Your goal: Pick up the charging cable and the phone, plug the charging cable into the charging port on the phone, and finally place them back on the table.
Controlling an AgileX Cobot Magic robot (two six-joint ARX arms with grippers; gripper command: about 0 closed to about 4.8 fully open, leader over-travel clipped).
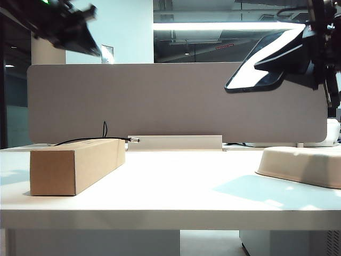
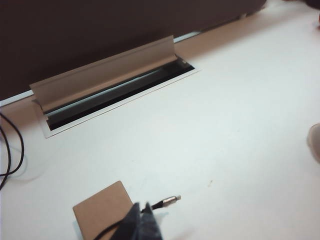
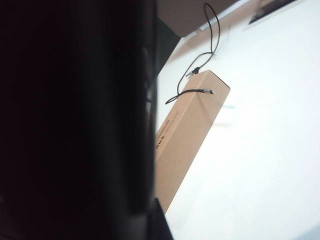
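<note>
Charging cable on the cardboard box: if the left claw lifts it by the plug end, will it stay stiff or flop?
Probably floppy: the thin cable loops behind the box. Its plug tip overhangs straight, so likely stiffer. Left claw hovers shut above it; right claw holds the phone high.

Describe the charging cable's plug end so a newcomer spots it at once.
On the white table, find the long brown cardboard box at the left. A thin black charging cable runs along its top, and its plug juts past the box's right side near the far end. It is one of two small silvery tips there.
</note>
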